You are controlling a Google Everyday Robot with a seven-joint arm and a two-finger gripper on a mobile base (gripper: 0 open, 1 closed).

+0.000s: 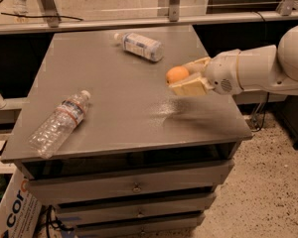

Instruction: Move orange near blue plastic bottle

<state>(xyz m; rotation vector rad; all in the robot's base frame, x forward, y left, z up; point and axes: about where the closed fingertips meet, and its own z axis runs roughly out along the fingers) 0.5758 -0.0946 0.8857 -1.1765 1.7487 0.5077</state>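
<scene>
The orange [177, 75] is a small round fruit held between the fingers of my gripper [185, 78], lifted above the right side of the grey table [124, 108]. The gripper is shut on the orange and reaches in from the right on a white arm [258, 71]. The blue plastic bottle [139, 45], short with a white-and-blue label and a white cap, lies on its side at the far middle of the table, a short way up and left of the orange.
A longer ribbed clear bottle [57, 123] with a red-white label lies on its side at the table's front left. Drawers [134, 187] sit under the tabletop. A metal rail [149, 21] runs behind the table. A cardboard box [12, 217] stands at the lower left.
</scene>
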